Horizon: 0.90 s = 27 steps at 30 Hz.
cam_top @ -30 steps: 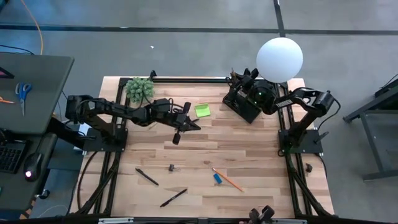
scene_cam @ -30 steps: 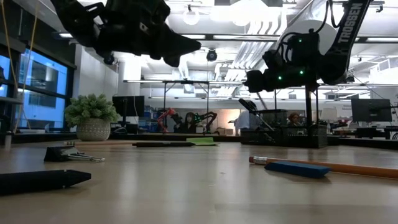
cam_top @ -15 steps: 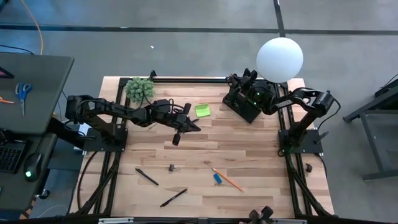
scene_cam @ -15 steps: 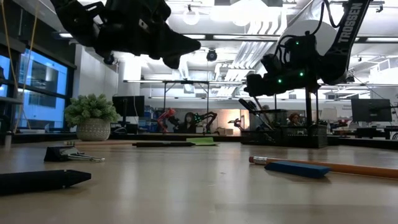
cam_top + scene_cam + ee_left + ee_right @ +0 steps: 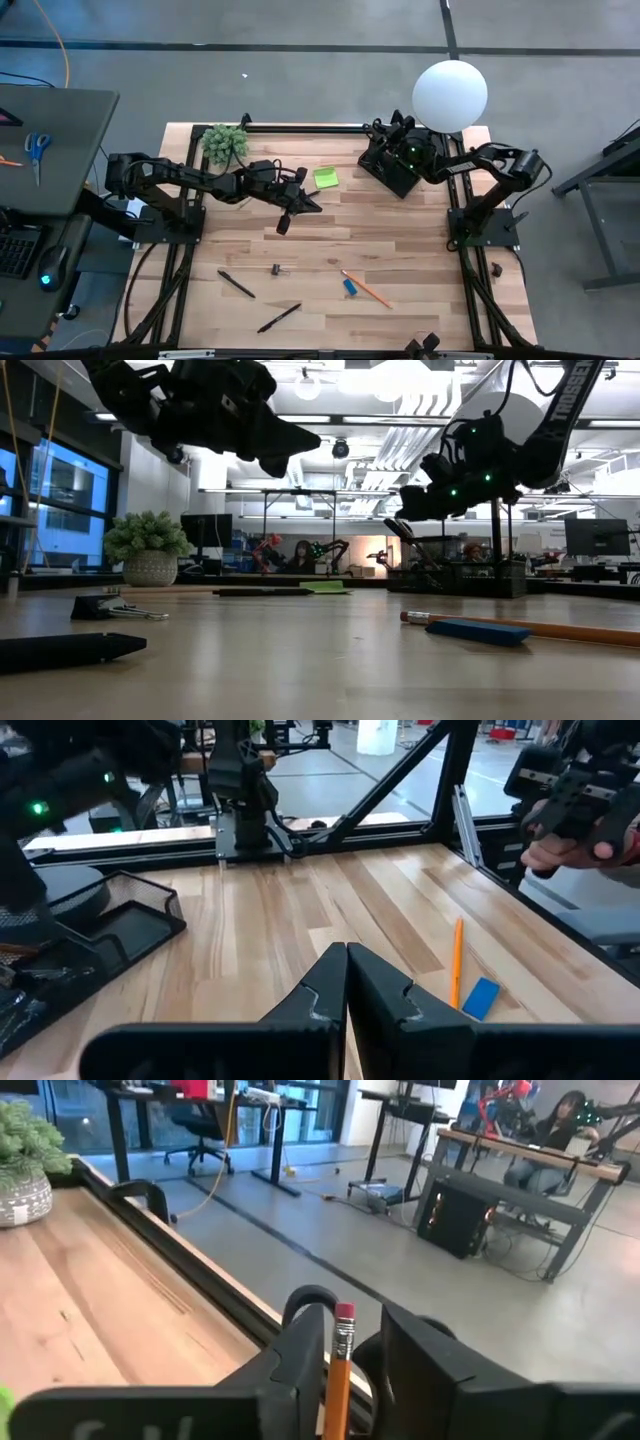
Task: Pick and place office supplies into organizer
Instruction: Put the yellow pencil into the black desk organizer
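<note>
Over the organizer far right, right end effector clamps a pencil upright for dropping in; left end effector pressed together mid-counter, empty

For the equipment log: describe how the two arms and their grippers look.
Both arms are dark, jointed tubes on black frames at the table's sides. The left gripper has two black, wedge-shaped fingers. The right gripper has blocky black fingers. Green lights glow on the right arm, whose upper link carries white TROSSEN lettering.
</note>
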{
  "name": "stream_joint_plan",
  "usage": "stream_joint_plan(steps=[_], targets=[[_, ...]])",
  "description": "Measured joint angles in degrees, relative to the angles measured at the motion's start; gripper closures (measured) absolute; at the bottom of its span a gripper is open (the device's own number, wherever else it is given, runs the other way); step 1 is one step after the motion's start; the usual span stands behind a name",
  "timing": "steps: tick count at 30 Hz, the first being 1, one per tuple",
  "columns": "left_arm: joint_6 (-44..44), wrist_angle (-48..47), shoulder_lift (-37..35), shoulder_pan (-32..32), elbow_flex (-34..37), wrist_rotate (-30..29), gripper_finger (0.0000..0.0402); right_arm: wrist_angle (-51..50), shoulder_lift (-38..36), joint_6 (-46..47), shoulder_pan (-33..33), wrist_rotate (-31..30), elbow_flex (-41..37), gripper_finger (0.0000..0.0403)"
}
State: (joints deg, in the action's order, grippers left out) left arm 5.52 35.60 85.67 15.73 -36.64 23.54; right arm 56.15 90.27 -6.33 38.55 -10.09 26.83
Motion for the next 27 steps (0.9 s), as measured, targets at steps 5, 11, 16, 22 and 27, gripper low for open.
stream_joint_plan(steps=[5, 11, 16, 22, 27], targets=[[-0.06, -0.51, 0.00, 0.00, -0.02, -0.01, 0.0401, -9.96, -7.49, -0.64, -1.57, -0.06, 0.00, 0.0291], [-1.30, 0.78, 0.00, 0.00, -0.02, -0.13, 0.0401, -22.03, -18.20, -1.31, -4.96, -1.01, -0.02, 0.0289], [-1.53, 2.21, 0.01, 0.00, -0.04, -0.12, 0.0401, -28.39, -25.87, -1.18, -8.45, -1.11, -0.02, 0.0289], [-1.69, 2.43, 0.02, 0.00, -0.04, -0.09, 0.0401, -36.17, -30.45, 0.33, -13.00, -1.18, 0.00, 0.0289], [-4.61, 2.44, 0.04, -0.23, -0.04, 0.03, 0.0401, -41.40, -30.72, 5.48, -17.72, 0.17, -0.01, 0.0289]])
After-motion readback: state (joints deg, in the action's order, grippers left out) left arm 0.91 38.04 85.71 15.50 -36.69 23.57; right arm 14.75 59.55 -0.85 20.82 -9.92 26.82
